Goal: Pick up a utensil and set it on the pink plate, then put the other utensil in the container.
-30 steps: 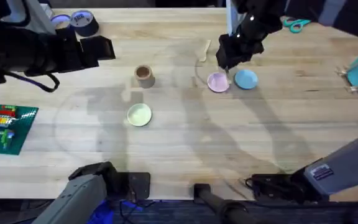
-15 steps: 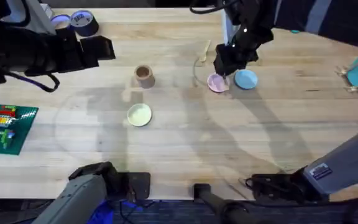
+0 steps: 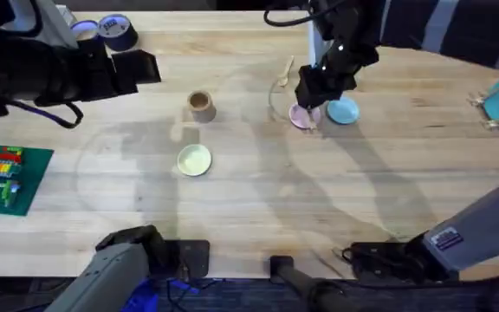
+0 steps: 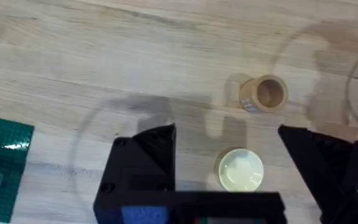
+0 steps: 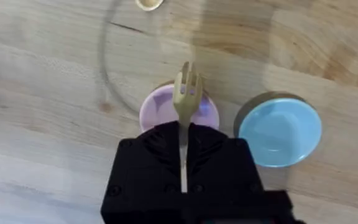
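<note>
Right pincer (image 5: 182,163) is clamped on the fork (image 5: 186,93), tines over the pink plate (image 5: 160,106) at frame center, not released yet. Spoon (image 3: 284,71) lies on the table (image 3: 258,208) above the plate, untouched; brown cup (image 3: 200,106) waits center-left. Left pincer (image 4: 229,162) is apart, idle. Versus a second ago, the right pincer has dropped closer over the plate.

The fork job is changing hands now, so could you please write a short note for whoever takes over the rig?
Right gripper: shut on the wooden fork, tines over the pink plate, beside the blue plate.
Left gripper: open, above the table, holding nothing.
Done: fork picked up.
Left: release the fork on the pink plate; then move the wooden spoon, lying beyond the plates, into the tan cup.
</note>
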Action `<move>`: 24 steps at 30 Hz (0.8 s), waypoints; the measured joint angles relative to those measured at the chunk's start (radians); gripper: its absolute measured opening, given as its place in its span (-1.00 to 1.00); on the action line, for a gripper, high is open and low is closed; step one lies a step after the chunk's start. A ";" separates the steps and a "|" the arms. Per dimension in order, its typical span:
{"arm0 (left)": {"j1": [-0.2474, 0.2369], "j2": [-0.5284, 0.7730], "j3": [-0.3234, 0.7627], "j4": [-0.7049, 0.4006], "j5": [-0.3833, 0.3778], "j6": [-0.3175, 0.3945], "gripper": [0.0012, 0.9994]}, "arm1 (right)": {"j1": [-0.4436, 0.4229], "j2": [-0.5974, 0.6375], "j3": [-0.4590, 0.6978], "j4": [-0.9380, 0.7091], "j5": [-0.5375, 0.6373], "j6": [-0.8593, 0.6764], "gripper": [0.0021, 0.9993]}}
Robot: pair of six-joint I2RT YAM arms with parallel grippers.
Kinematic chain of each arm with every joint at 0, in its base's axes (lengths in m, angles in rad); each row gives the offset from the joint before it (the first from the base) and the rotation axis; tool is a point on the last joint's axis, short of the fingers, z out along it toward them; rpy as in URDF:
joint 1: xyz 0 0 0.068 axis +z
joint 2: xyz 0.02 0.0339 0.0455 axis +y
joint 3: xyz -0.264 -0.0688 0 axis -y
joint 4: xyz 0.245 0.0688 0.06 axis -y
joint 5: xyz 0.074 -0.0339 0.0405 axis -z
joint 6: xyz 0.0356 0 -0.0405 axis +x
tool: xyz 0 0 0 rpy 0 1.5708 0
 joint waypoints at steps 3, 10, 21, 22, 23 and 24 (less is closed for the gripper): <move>0.000 0.000 0.000 0.000 0.000 0.000 0.99 | 0.000 0.000 0.000 0.000 0.000 0.000 -0.92; 0.000 0.000 0.000 0.000 0.000 0.000 0.99 | 0.000 0.000 0.000 0.001 -0.003 0.001 -0.87; 0.000 0.000 0.000 0.000 0.000 0.000 0.99 | 0.000 0.000 0.000 0.003 -0.004 0.014 -0.86; 0.000 0.000 0.000 0.000 0.000 0.000 0.99 | 0.000 0.000 0.000 0.003 -0.007 0.015 -0.86; 0.000 0.000 0.000 0.000 0.000 0.000 0.99 | 0.000 0.001 0.000 0.003 -0.010 0.015 -0.86; 0.000 0.000 0.000 0.000 0.000 0.000 0.99 | 0.000 0.002 0.000 0.003 -0.014 0.015 -0.86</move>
